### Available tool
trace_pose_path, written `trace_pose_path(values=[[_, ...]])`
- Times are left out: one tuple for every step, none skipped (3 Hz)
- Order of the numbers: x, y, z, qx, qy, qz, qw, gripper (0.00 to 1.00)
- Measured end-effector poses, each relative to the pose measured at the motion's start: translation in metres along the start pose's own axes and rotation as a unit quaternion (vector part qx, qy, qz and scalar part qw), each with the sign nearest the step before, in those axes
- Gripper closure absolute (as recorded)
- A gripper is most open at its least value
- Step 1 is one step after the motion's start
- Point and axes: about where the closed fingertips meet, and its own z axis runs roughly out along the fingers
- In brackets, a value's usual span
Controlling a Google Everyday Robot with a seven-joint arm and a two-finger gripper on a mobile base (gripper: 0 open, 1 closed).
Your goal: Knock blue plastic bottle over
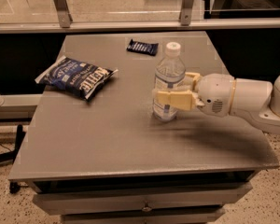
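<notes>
The blue plastic bottle (169,71), clear with a white cap and a white-and-blue label, stands upright right of the table's middle. My gripper (173,88) reaches in from the right at the bottle's lower half. It is closing, with the jaws on either side of the bottle. The near finger (175,100) crosses in front of the label, and the far finger (192,77) shows behind the bottle. The bottle's lower right side is hidden by the gripper.
A dark blue chip bag (77,76) lies on the left of the grey table (107,139). A small dark candy-bar wrapper (142,46) lies at the back. A railing and glass run behind the table. My white arm (245,99) spans the table's right side.
</notes>
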Motion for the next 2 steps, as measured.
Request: trace_pose_path(values=[[-0.002, -0.003, -0.002, -0.005, 0.006, -0.009, 0.9999, 0.83], [-0.013, -0.01, 0.0, -0.024, 0.039, -0.047, 0.9978, 1.0]])
